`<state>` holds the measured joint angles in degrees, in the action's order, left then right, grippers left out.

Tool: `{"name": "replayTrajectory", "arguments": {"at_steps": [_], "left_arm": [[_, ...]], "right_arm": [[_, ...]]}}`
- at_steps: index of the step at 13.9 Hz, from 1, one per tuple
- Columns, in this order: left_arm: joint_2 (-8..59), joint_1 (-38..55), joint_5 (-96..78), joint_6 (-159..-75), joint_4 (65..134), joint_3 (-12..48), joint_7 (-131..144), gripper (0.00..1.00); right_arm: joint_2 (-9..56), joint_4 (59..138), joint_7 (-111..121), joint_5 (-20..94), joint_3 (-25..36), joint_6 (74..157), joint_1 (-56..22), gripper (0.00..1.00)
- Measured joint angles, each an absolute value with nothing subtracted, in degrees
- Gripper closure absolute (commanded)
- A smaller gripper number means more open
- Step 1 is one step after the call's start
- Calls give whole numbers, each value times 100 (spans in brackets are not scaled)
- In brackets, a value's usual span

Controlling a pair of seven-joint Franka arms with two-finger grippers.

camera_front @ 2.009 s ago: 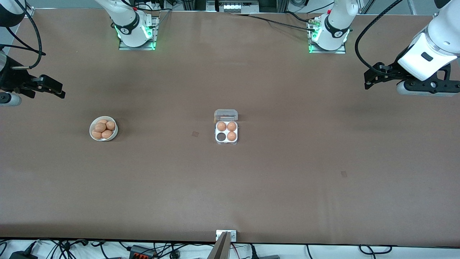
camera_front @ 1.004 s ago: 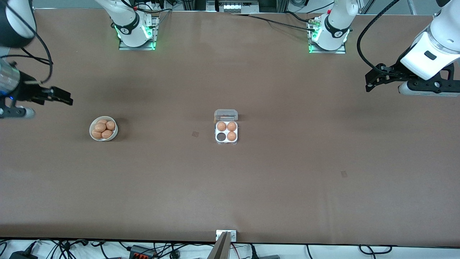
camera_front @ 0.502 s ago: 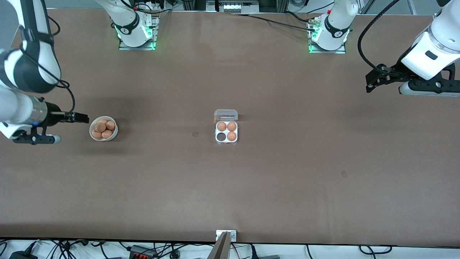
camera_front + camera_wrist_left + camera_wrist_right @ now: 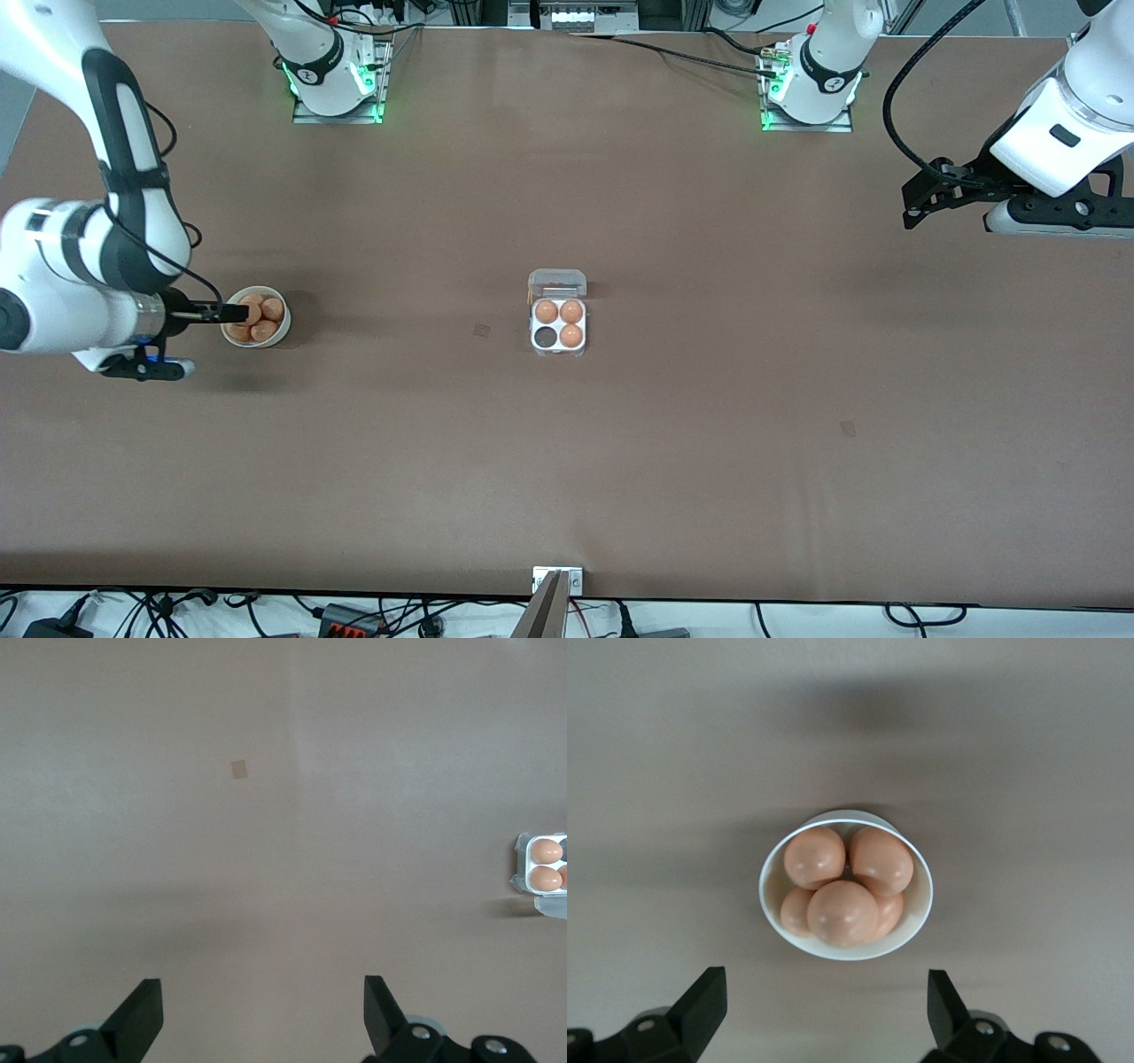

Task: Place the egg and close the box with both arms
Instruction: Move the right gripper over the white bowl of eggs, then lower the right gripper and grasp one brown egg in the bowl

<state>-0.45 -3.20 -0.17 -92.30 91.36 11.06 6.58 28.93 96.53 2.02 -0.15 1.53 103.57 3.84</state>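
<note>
Fingers spread, our right gripper [image 4: 819, 1014] hung over the bowl [image 4: 918, 908] to pick an egg [image 4: 842, 912]; left gripper [image 4: 263, 1017] waited released.

You have two white jointed arms [image 4: 106, 177] with black bands, black cables, black grippers [image 4: 921, 190] and green-lit bases [image 4: 337, 84].

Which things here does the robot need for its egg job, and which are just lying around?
Needed:
- eggs in the bowl
- box, lid open, one cell empty
- right gripper, over the bowl
- left gripper, waiting

Just there:
- two small patches on the table
</note>
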Motion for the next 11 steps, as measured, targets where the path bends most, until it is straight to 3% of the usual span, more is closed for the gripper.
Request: {"name": "replayTrajectory", "arguments": {"at_steps": [4, 11], "left_arm": [[-45, -321, -17, -9230, 9136, 1106, 658, 0], [-44, -321, -17, -9231, 9136, 1106, 659, 0]], "right_arm": [[3214, 9655, 203, -15, 128, 10387, 361, 0], [3338, 9653, 203, -15, 134, 10438, 376, 14]]}}
